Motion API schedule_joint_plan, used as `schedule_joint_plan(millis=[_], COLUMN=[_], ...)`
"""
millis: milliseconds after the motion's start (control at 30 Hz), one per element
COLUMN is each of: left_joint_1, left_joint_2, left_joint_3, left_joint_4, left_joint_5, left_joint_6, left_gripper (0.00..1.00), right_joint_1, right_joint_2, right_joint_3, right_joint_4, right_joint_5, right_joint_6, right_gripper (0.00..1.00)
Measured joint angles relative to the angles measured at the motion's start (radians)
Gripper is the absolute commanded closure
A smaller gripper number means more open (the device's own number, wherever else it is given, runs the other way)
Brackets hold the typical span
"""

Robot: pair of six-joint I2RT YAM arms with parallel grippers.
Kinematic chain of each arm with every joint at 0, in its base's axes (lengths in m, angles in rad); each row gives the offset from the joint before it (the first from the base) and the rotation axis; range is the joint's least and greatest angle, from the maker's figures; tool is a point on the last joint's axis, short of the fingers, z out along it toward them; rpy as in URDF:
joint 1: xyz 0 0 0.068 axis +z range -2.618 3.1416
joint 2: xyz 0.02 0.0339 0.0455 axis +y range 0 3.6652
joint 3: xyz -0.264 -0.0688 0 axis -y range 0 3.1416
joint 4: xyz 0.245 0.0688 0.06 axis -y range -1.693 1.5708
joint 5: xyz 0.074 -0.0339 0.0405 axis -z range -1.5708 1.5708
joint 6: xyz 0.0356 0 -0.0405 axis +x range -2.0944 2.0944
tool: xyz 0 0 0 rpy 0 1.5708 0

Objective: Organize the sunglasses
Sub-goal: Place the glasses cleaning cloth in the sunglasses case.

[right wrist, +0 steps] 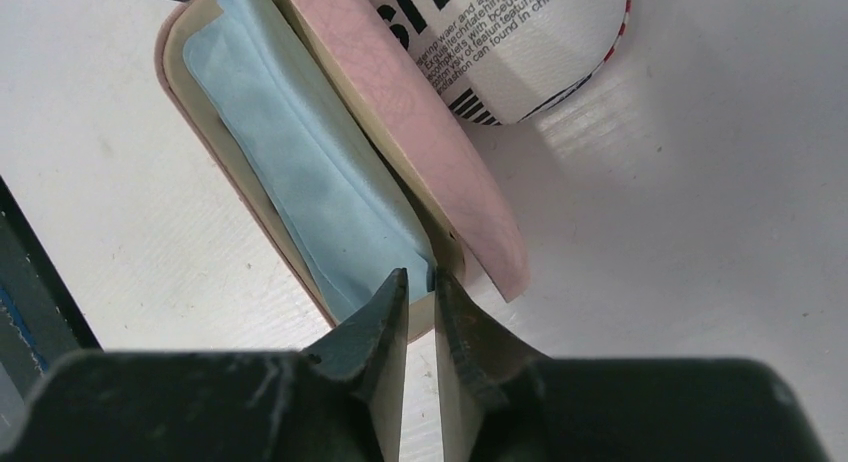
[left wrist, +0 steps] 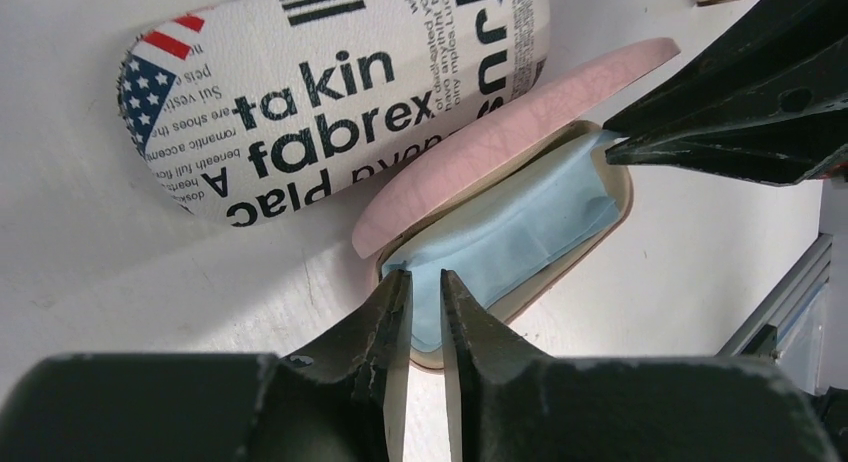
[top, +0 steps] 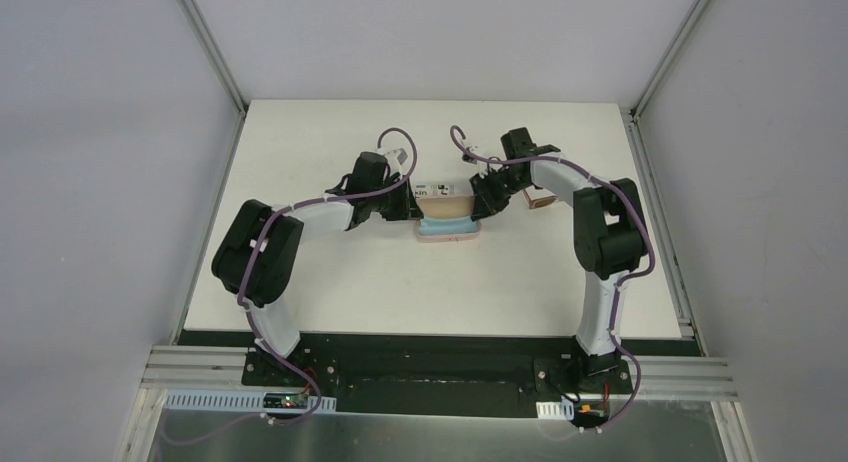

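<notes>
Neither pair of sunglasses shows in any view. An open pink case (top: 448, 236) lies mid-table, its lid (left wrist: 500, 142) raised, and a light blue cloth (left wrist: 510, 237) fills its tray. My left gripper (left wrist: 424, 274) is at the case's left end. Its jaws are almost together with a narrow gap, the tips over the cloth's corner. My right gripper (right wrist: 418, 272) is at the other end of the case. Its jaws are likewise almost together, over the case rim and the cloth's (right wrist: 300, 162) end. Whether either tip pinches the cloth I cannot tell.
A black-and-white lettered case (top: 443, 191) lies shut just behind the pink one, touching its lid (right wrist: 400, 102). A small tan object (top: 541, 199) sits right of the right wrist. Grey walls with metal rails bound the white table (top: 330, 282).
</notes>
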Motion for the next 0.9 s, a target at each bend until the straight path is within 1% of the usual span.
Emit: schedule_joint_plan(millis=[267,500,633,733,900], left_joint_1=[0.000,0.000,-0.012,-0.027,-0.048], left_joint_2=[-0.064,-0.093,-0.146,-0.216,-0.351], left_joint_3=[0.000,-0.007,-0.039,-0.077,-0.138], left_joint_4=[-0.001,-0.007,-0.014,-0.026,-0.046], left_joint_5=[-0.030,-0.048,-0.058,-0.076,-0.102], left_joint_6=[0.000,0.001,0.004,0.010,0.017], left_gripper=[0.75,0.71,0.67,0.63,0.58], right_joint_1=[0.000,0.000,-0.012,-0.046,-0.186], right_joint_2=[-0.032,-0.069,-0.120,-0.182,-0.264], right_joint_3=[-0.002,-0.011,-0.035,-0.053,-0.069], right_joint_4=[0.000,0.002,-0.011,-0.024,-0.034], right_joint_5=[0.001,0.010,0.014,0.034,0.091], right_joint_6=[0.008,0.010,0.002,-0.019,-0.065], right_gripper=[0.76,0.75,0.74,0.71,0.68])
